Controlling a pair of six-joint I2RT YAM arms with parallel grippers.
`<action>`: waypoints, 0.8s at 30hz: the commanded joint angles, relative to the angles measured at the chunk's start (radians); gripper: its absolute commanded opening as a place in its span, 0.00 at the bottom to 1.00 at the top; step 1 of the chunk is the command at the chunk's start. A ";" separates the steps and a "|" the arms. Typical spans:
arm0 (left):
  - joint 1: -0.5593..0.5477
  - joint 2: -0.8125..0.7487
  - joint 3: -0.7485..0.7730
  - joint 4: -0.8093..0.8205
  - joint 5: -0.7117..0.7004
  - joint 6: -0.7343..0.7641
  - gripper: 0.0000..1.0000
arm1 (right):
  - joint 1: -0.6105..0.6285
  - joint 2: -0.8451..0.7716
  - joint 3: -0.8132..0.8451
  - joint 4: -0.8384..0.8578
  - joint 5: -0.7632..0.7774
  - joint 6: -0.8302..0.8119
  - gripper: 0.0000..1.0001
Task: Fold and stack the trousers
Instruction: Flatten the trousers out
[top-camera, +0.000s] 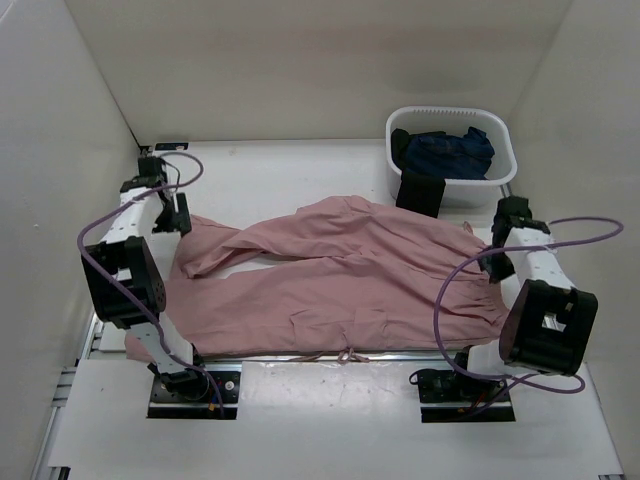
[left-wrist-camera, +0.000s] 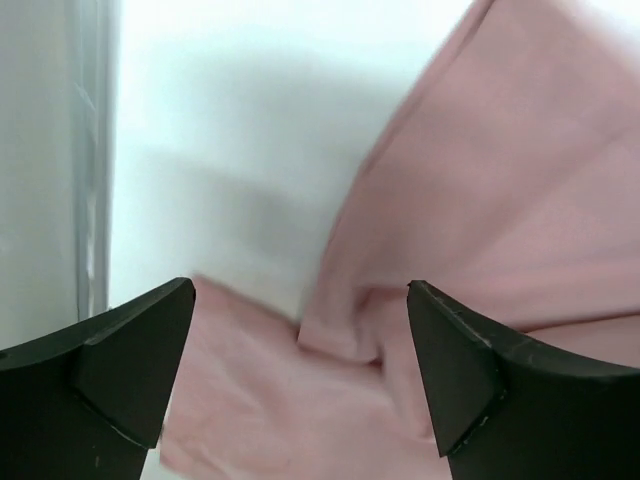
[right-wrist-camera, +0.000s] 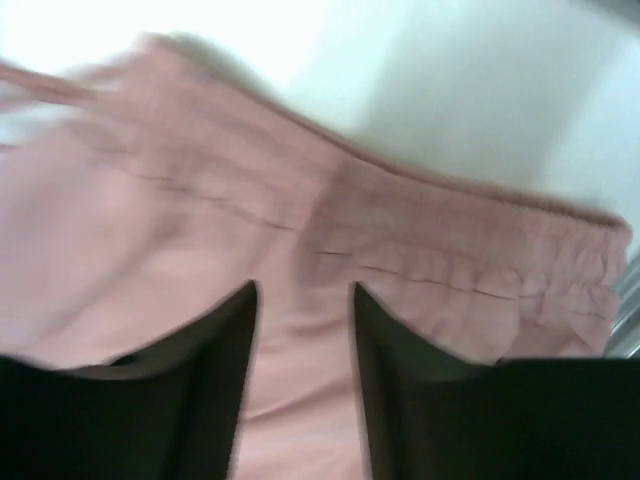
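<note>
Left gripper (left-wrist-camera: 300, 330): fingers (left-wrist-camera: 110, 370) spread wide, holding nothing, poised over a folded leg end of the trousers (top-camera: 340, 270). Right gripper (right-wrist-camera: 305, 330): fingers (right-wrist-camera: 180, 400) parted by a narrow gap above the gathered waist; blurred view, so cannot tell whether touching the fabric. Trousers: spread flat on the surface (top-camera: 300, 170) between both arms, legs leftward, waist rightward. White basket (top-camera: 505, 150) at far right: contains a dark navy garment (top-camera: 450, 150); black cloth (top-camera: 420, 190) draped over its near wall.
</note>
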 joint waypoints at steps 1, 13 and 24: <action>-0.002 -0.038 0.155 0.008 0.089 0.000 1.00 | -0.003 -0.010 0.200 -0.005 -0.020 -0.071 0.51; -0.085 0.384 0.400 -0.035 0.146 0.000 1.00 | -0.053 0.401 0.423 0.074 -0.270 0.085 0.69; -0.094 0.483 0.364 -0.044 0.202 0.000 0.19 | -0.053 0.517 0.424 0.104 -0.280 0.099 0.01</action>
